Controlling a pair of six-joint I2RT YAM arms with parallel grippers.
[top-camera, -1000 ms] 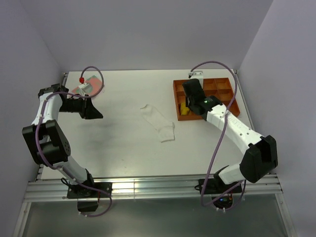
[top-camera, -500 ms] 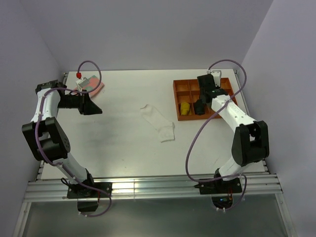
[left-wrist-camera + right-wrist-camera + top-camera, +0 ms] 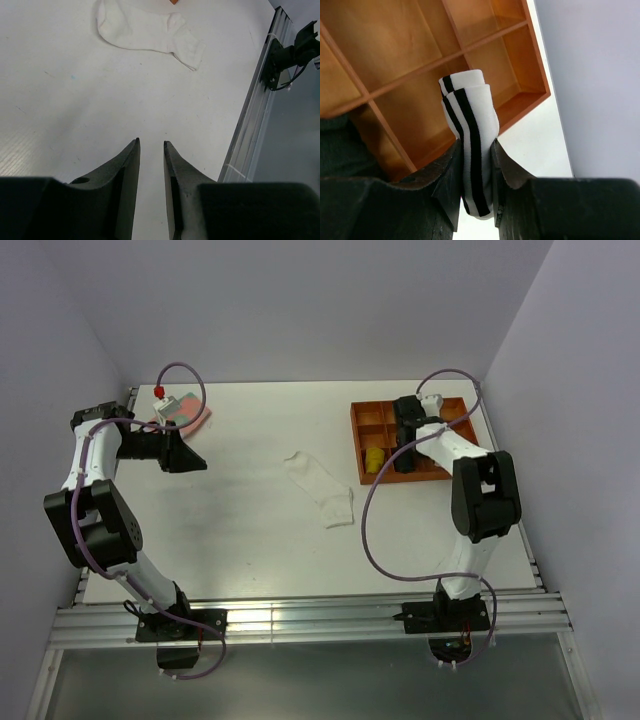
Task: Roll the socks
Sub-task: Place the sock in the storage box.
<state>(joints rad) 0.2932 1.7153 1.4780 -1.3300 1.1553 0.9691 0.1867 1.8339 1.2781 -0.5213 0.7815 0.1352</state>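
A plain white sock (image 3: 322, 489) lies flat mid-table; it also shows in the left wrist view (image 3: 150, 31). My left gripper (image 3: 188, 458) hovers at the back left, well left of that sock. In its wrist view the left gripper (image 3: 151, 143) is empty, jaws a narrow gap apart. My right gripper (image 3: 404, 452) is over the orange tray (image 3: 461, 406). In its wrist view the right gripper (image 3: 475, 146) is shut on a rolled white sock with black stripes (image 3: 470, 107), held above a tray compartment (image 3: 420, 117).
The orange divided tray holds a yellow item (image 3: 373, 458) in its front left cell. A pink and green object (image 3: 181, 410) lies at the back left corner. The table's metal rail (image 3: 257, 110) runs along the near edge. Walls close in on three sides.
My right arm has folded up and drawn its gripper back over the tray's middle. My left gripper shifted slightly toward the back left, then stayed still. The white sock has not moved.
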